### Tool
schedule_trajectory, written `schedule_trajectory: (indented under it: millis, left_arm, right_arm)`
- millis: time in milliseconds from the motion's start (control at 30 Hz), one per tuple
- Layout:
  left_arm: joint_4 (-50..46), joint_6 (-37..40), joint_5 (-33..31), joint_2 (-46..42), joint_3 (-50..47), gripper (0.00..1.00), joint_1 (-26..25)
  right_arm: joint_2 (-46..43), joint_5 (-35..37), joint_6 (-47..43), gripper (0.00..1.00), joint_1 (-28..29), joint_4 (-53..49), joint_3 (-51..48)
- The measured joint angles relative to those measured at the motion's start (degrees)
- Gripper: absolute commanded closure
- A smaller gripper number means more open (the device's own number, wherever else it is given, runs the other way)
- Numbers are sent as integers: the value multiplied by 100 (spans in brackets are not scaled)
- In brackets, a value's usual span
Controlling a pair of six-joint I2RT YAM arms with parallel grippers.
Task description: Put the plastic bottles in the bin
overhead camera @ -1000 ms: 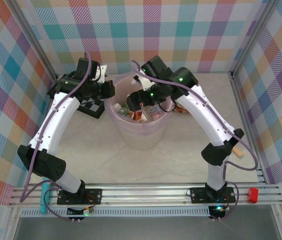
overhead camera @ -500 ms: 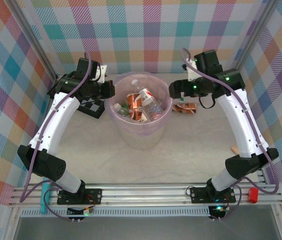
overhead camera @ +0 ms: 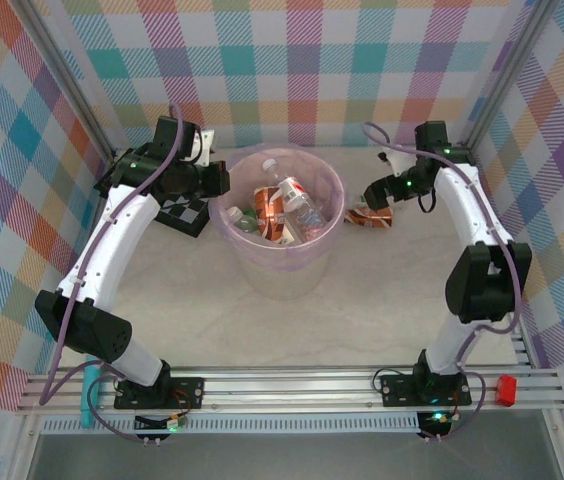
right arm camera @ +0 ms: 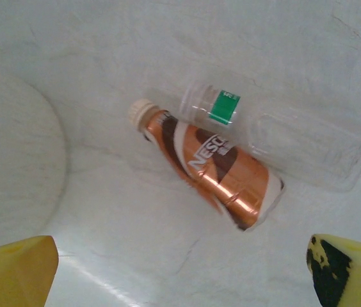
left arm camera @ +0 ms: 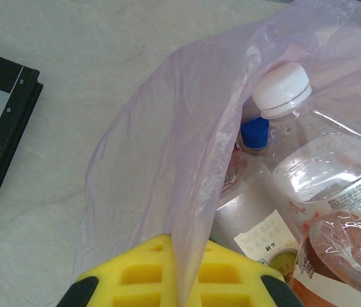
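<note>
The bin [overhead camera: 277,262], a pale pink bucket with a lilac bag, stands mid-table and holds several plastic bottles [overhead camera: 297,208]. My left gripper [overhead camera: 220,180] is at its left rim, shut on the lilac bag [left arm camera: 187,192], which is pinched between the yellow fingers [left arm camera: 129,275]. Inside lie a clear white-capped bottle [left arm camera: 321,166] and a blue-capped one [left arm camera: 255,133]. Right of the bin, a copper-brown bottle [right arm camera: 212,166] and a clear bottle with a green label [right arm camera: 276,137] lie side by side on the table. My right gripper [overhead camera: 377,195] hovers open above them, its fingertips [right arm camera: 14,272] wide apart and holding nothing.
A black-and-white checkerboard [overhead camera: 184,213] lies left of the bin, under the left arm. The bin's pale wall [right arm camera: 14,166] curves at the left of the right wrist view. Metal frame posts and checked walls close in the table's sides and back.
My right arm has swung from over the bin out to the right, over the two bottles on the table, and its jaws have opened wider. The left arm has not moved.
</note>
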Motion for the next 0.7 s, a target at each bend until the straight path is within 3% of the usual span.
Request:
schedule_trajectory:
  millis: [400, 700]
  left_arm:
    - [-24, 2, -22, 0, 13, 100, 0]
    - [-33, 4, -31, 0, 17, 100, -2]
  right_arm:
    - [1060, 219, -1821, 1, 26, 793, -420]
    - [1360, 326, -2304, 5, 26, 1110, -675]
